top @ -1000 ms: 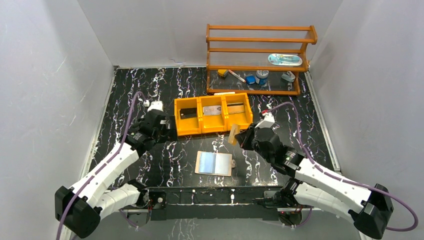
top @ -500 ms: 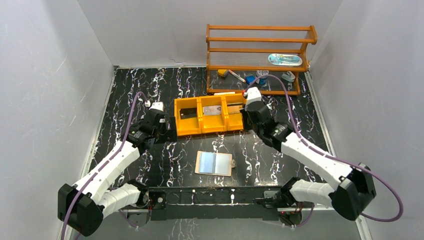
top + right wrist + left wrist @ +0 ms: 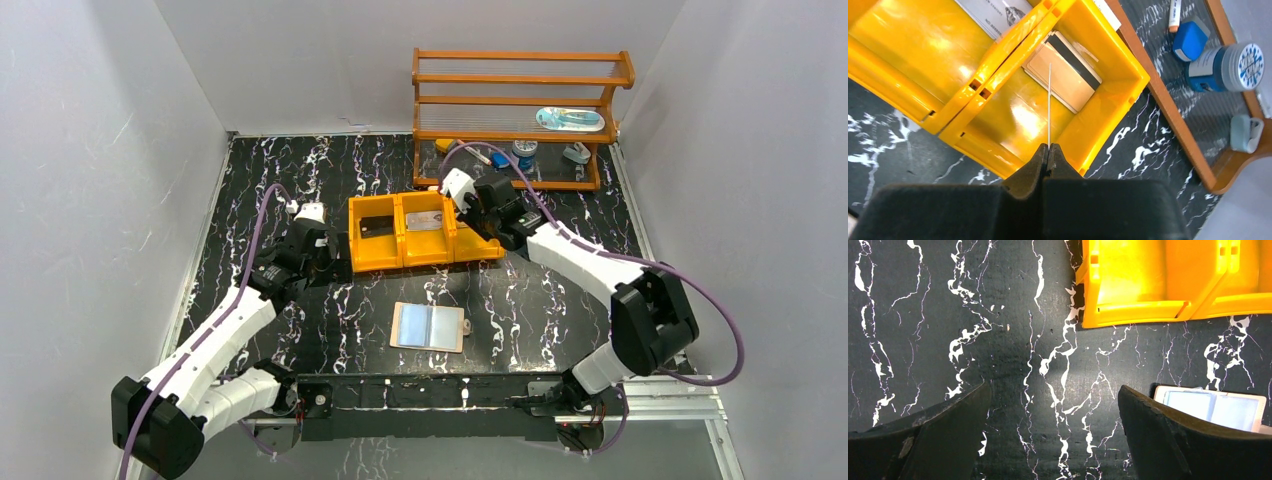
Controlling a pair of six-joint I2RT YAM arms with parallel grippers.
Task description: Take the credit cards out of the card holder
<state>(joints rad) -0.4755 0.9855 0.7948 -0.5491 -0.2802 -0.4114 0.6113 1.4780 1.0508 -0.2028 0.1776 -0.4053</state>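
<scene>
Nearest me, the flat two-panel card holder (image 3: pixel 430 326), silvery blue inside with a tan edge, lies open on the black marbled table (image 3: pixel 300 170), midway between the two arm bases. I cannot tell from here whether any card remains in its pockets.

A little farther out on the left, the left gripper (image 3: pixel 1052 390) hangs over bare table just beside the left end of the orange three-compartment plastic tray (image 3: pixel 425 262). Its jaws are spread as wide as they go and hold nothing.

Farther and to the right, the right gripper (image 3: pixel 1048 148) sits above the tray's right compartment. Its jaws are pinched tight on a thin credit card (image 3: pixel 1049 100), which I see edge-on, pointing down into the bin. A tan card with a black stripe (image 3: pixel 1064 75) lies on that compartment's floor, a greyish card (image 3: pixel 425 222) in the middle one, and a dark card (image 3: pixel 377 225) in the left one. Beyond stands the orange wooden shelf rack (image 3: pixel 520 80).

I judge this to be the drop-off of a pulled card. Next I would part the right jaws so the card falls flat in the bin, then bring that arm back near to check the holder.
</scene>
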